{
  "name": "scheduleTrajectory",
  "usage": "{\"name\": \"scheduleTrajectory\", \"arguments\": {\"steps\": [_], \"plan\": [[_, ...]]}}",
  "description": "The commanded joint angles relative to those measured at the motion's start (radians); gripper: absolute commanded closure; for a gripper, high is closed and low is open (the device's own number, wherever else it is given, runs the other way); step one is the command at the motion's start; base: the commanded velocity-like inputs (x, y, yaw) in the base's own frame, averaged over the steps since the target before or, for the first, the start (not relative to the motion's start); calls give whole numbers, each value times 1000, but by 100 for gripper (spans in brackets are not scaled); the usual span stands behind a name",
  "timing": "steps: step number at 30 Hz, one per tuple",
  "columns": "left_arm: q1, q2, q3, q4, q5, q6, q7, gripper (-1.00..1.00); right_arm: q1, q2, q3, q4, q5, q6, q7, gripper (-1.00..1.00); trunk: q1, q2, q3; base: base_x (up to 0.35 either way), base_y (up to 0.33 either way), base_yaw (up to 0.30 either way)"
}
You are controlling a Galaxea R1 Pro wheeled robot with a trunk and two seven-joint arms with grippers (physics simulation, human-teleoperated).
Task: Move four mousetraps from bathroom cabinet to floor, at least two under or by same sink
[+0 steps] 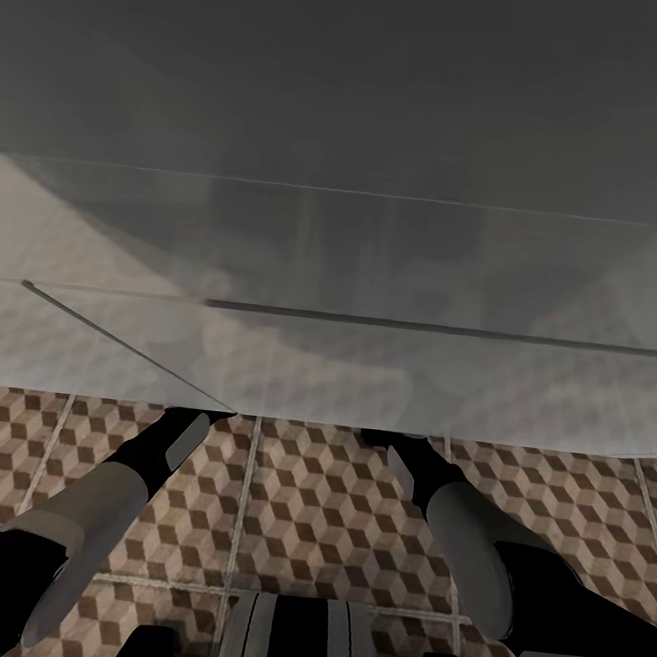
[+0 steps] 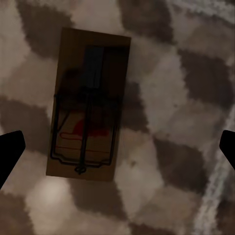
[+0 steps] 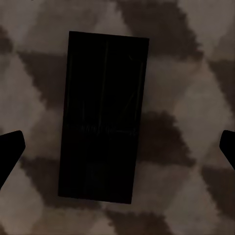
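Both tools stand wide open and empty: in the left wrist view the left tool (image 2: 117,147) shows its two dark fingertips far apart at the picture's edges, and the right tool (image 3: 117,147) reads the same in its own view. Between the left fingertips a mousetrap (image 2: 88,105) lies flat, wire side up, on the bathroom floor (image 2: 191,98), its long axis across the line joining the tips; a second mousetrap (image 3: 103,117), much darker, lies likewise under the right tool. Each trap looks released, so I judge either arm free to lift straight off.
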Motion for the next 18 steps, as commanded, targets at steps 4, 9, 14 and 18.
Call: {"name": "scheduleTrajectory", "arguments": {"steps": [4, 9, 14, 18], "plan": [[0, 2, -8, -2, 10, 3, 9, -100, 0, 1, -8, -2, 10, 6, -1, -100, 0, 0, -1, 0, 0, 0], [0, 2, -8, -2, 10, 3, 9, -100, 0, 1, -8, -2, 10, 6, -1, -100, 0, 0, -1, 0, 0, 0], [0, 2, -8, -2, 10, 3, 9, -100, 0, 1, -8, -2, 10, 6, -1, -100, 0, 0, -1, 0, 0, 0], [0, 2, -8, -2, 10, 3, 9, -100, 0, 1, -8, -2, 10, 6, -1, -100, 0, 0, -1, 0, 0, 0]]}}
